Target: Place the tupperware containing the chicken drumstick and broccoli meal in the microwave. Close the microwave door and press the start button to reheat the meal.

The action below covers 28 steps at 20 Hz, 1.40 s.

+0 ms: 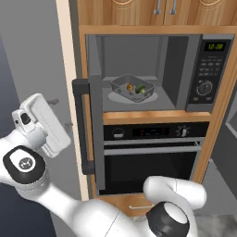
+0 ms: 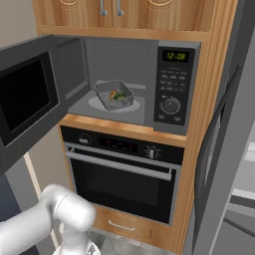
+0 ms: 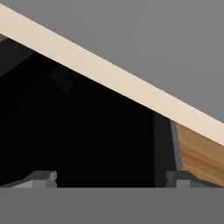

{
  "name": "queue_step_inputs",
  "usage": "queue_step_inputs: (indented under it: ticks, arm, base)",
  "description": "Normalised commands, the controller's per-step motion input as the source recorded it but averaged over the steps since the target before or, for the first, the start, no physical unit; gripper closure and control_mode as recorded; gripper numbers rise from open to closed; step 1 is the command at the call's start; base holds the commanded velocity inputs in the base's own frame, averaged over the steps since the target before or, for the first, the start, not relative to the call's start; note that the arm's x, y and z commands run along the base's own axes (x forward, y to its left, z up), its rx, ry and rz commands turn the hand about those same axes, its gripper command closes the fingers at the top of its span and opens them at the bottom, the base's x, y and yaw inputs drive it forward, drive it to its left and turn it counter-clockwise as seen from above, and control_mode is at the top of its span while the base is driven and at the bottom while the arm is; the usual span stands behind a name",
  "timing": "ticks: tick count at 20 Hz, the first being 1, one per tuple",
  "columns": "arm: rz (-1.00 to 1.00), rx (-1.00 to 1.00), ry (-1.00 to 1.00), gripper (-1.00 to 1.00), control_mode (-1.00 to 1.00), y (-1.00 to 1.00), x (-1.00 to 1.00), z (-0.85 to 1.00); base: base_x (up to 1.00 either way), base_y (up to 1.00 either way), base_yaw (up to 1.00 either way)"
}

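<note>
Now jaws wide, nothing between.

you see a black glossy built-in microwave with a matt grey interior, its door's dark window glassy and smooth. the small grey shallow tupperware looks like translucent plastic. the brown grained wooden cabinet frame reads matt; the black oven's bar handle looks like brushed silver metal.

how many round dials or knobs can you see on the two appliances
3: one dial low on the microwave control panel, and two knobs on the oven panel, one at its left end and one at its right. None looks hidden.
</note>
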Motion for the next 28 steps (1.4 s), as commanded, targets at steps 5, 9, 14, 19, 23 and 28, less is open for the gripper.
queue_step_inputs:
  ticks: [5, 9, 14, 19, 23, 28]
  arm:
    - [-0.16, 0.07, 0.0, -1.0, -1.0, -1.0, 0.0, -0.28]
    - [-0.11, 0.11, 0.0, -1.0, -1.0, -1.0, -0.13, -0.18]
    - [-0.08, 0.13, 0.0, -1.0, -1.0, -1.0, -0.06, -0.2]
    - [0.0, 0.15, 0.0, -1.0, -1.0, -1.0, 0.01, -0.22]
    - [0.06, 0.18, 0.0, -1.0, -1.0, -1.0, 0.18, -0.25]
    - [0.16, 0.18, 0.0, -1.0, -1.0, -1.0, 0.44, -0.23]
  base:
    - [0.0, 0.0, 0.0]
    - [0.0, 0.0, 0.0]
    - [0.0, 0.0, 0.0]
    - [0.0, 0.0, 0.0]
    - [0.0, 0.0, 0.0]
    - [0.0, 0.0, 0.0]
